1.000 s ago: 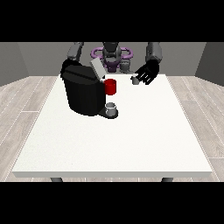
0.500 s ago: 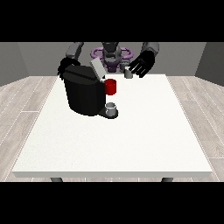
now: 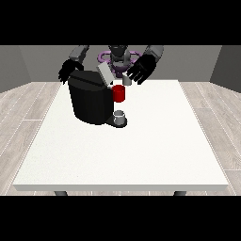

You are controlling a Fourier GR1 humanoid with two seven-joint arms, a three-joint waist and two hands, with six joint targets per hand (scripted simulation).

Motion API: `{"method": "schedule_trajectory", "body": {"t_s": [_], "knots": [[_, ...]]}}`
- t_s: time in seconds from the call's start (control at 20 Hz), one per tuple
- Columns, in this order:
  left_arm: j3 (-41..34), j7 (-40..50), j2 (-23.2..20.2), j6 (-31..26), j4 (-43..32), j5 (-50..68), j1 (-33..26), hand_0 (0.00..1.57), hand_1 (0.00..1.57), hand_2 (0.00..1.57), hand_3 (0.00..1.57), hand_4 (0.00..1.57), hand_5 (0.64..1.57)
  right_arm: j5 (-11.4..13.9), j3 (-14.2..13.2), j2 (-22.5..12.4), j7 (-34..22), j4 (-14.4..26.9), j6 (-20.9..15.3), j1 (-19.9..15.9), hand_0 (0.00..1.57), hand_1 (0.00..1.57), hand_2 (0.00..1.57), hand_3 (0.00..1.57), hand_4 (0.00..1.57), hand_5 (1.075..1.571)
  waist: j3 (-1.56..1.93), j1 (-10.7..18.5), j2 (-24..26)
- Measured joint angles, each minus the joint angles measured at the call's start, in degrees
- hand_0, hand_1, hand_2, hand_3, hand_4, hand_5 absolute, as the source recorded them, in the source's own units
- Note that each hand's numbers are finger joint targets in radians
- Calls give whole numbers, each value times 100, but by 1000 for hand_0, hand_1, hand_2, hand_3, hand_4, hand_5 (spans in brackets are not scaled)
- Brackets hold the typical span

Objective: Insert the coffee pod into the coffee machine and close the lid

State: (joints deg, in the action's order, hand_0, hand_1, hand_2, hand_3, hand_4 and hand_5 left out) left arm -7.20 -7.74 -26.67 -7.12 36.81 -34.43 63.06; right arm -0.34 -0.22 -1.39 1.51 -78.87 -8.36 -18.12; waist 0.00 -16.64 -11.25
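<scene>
A small grey pod [image 3: 127, 80] sits pinched in the fingers of the hand at the view's right [image 3: 141, 70], held just above the boxy black coffee machine [image 3: 92, 98], beside its raised grey lid [image 3: 104, 75]. The machine's front is red, with a grey cup [image 3: 120, 116] below. The hand at the view's left [image 3: 69, 69] hangs behind the machine, fingers relaxed, over the smooth white table [image 3: 141, 150].

Coffee machine [image 3: 92, 101] on white table [image 3: 141, 150]

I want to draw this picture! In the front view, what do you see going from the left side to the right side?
Hand at the view's left → black coffee machine → red part on its front → hand at the view's right, holding a small grey pod.
</scene>
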Motion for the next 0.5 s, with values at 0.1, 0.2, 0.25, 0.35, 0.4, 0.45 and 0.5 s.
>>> {"method": "schedule_trajectory", "body": {"t_s": [0.1, 0.2, 0.25, 0.35, 0.4, 0.45, 0.5], "knots": [[-14, -13, -45, -15, -22, -21, 84, 1262, 1262, 1297, 1237, 494, 1571, 34, 10, -4, -28, -60, -34, -28, 0, 0, 0, 0, 483, 1571, 0, -23, -66], [-39, 41, -110, -33, -55, -42, 191, 1277, 1277, 1303, 1236, 488, 1571, 3, -11, -49, -13, -108, 25, -23, 0, 0, 0, 0, 480, 1571, 1, -99, -133], [-41, 13, -125, -52, -49, -45, 216, 1306, 1306, 1328, 1245, 487, 1571, -18, -70, -95, -38, -113, 27, -66, 0, 0, 0, 0, 526, 1571, 1, -76, -151], [-29, -6, -66, -28, -54, -61, 221, 1314, 1314, 1328, 1230, 493, 1571, 15, -69, -66, -10, -116, -33, -47, 0, 0, 0, 0, 519, 1571, 1, -65, -187], [-13, 9, -22, -55, -44, -62, 230, 1292, 1292, 1315, 1222, 498, 1571, -3, -97, -61, 53, -77, -31, -26, 0, 0, 0, 0, 481, 1571, 0, -34, -184], [-14, 37, -29, -72, -84, -76, 230, 1283, 1283, 1314, 1222, 504, 1571, -16, -90, -76, -28, -127, -12, -27, 0, 0, 0, 0, 480, 1571, 1, -63, -169], [-3, 53, -14, -130, -69, -74, 276, 1305, 1305, 1326, 1229, 500, 1571, -31, -147, -85, -25, -74, -39, -54, 0, 0, 0, 0, 517, 1571, 0, -19, -178]]}}
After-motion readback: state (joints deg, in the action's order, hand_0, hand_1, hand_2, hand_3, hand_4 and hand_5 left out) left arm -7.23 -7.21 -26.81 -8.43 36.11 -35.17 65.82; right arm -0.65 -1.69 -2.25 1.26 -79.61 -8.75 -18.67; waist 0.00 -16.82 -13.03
